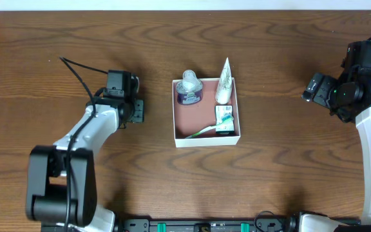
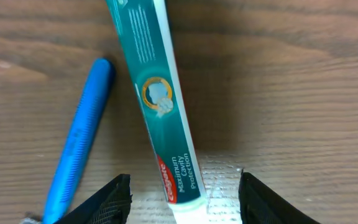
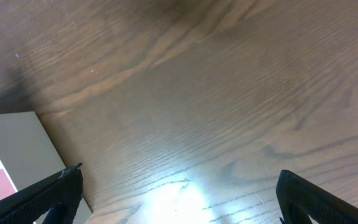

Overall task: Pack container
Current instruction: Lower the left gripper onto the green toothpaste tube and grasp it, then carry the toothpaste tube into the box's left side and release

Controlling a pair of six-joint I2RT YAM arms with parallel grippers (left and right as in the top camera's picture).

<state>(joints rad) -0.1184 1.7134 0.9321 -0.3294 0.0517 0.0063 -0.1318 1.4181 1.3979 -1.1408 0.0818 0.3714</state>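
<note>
Square, shallow container [image 1: 193, 119] with white walls and a reddish-brown floor, at the centre of the wooden desk [image 1: 269, 51]. Its far-left corner holds a round white-and-purple item [image 1: 190, 90]. In its far-right corner is a white tapering tube [image 1: 224, 80] whose tip reaches past the wall. A small green-and-white pack [image 1: 223, 120] lies by the right wall, and a pale slender item [image 1: 200, 133], hard to identify, lies along the near wall. Left of the container, the left fingers [image 2: 114, 199] stand well apart, gripping nothing. A teal Colgate toothpaste tube [image 2: 160, 99] lies between them beside a blue handle [image 2: 82, 134]; the arm hides both from overhead. Right of the container, the right fingers [image 3: 58, 190] are spread wide and empty.
</note>
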